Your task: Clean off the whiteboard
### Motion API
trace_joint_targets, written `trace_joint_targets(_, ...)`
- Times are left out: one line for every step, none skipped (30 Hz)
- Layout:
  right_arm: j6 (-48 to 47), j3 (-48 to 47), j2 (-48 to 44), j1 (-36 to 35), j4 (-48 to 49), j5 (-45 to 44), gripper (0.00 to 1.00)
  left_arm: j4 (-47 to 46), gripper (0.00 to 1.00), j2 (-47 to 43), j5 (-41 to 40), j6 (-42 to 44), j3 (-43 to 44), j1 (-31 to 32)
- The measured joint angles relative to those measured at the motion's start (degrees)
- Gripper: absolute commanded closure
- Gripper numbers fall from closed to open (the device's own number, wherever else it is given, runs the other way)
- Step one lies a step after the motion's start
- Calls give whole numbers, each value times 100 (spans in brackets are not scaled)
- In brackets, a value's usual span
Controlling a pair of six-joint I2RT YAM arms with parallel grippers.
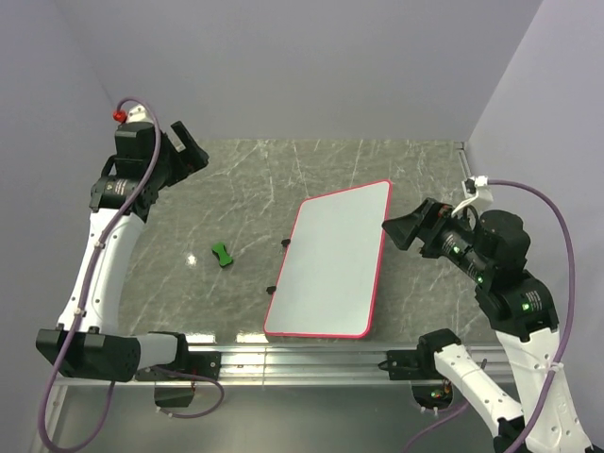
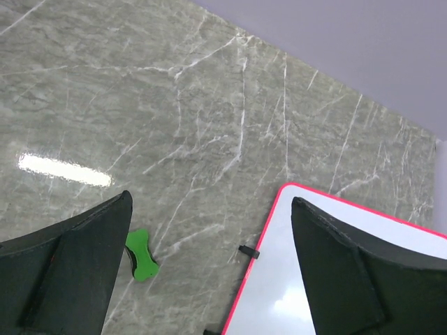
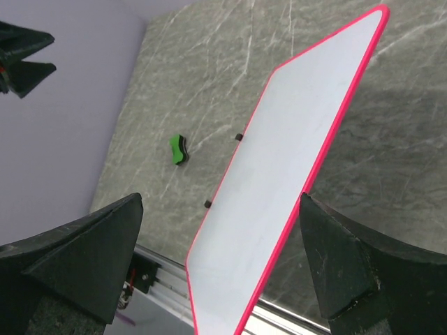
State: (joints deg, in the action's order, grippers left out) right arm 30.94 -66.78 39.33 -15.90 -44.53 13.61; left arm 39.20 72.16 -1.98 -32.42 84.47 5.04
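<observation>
The whiteboard (image 1: 330, 260) stands tilted on the grey marble table, right of centre, with a red-pink rim and a clean white face; it also shows in the wrist views (image 2: 272, 293) (image 3: 293, 153). A small green eraser (image 1: 222, 255) (image 2: 142, 255) (image 3: 179, 150) rests on the table to the board's left. My left gripper (image 1: 193, 154) (image 2: 209, 202) hangs open high at the back left, away from both, holding nothing. Beside the board's right edge my right gripper (image 1: 401, 229) (image 3: 221, 199) is raised, open and empty.
Two small black clips (image 1: 285, 243) (image 1: 271, 290) stick out from the board's left edge. A metal rail (image 1: 302, 359) runs along the table's near edge, close to the board's near corner. Purple walls close the back and both sides.
</observation>
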Motion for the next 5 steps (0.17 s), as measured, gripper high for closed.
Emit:
trace_joint_targets(-20,28,-35,0,-17,15,0,17,1,0,-9,-4,0,4)
trace_joint_targets(-44,55,-76,0,-31,42,0,42,1,0,-26,-15,0,4)
trace_joint_targets(-59,61,-103,0,-44,59,0,63,1,-2,-39,-20,0,9)
trace_joint_targets(-74,70,-133,0,-39,83,0,81,1,-2,-50,-20,0,13)
trace_joint_targets(-81,76,-160,0,-39,103,0,101,1,-2,-61,-17,0,17)
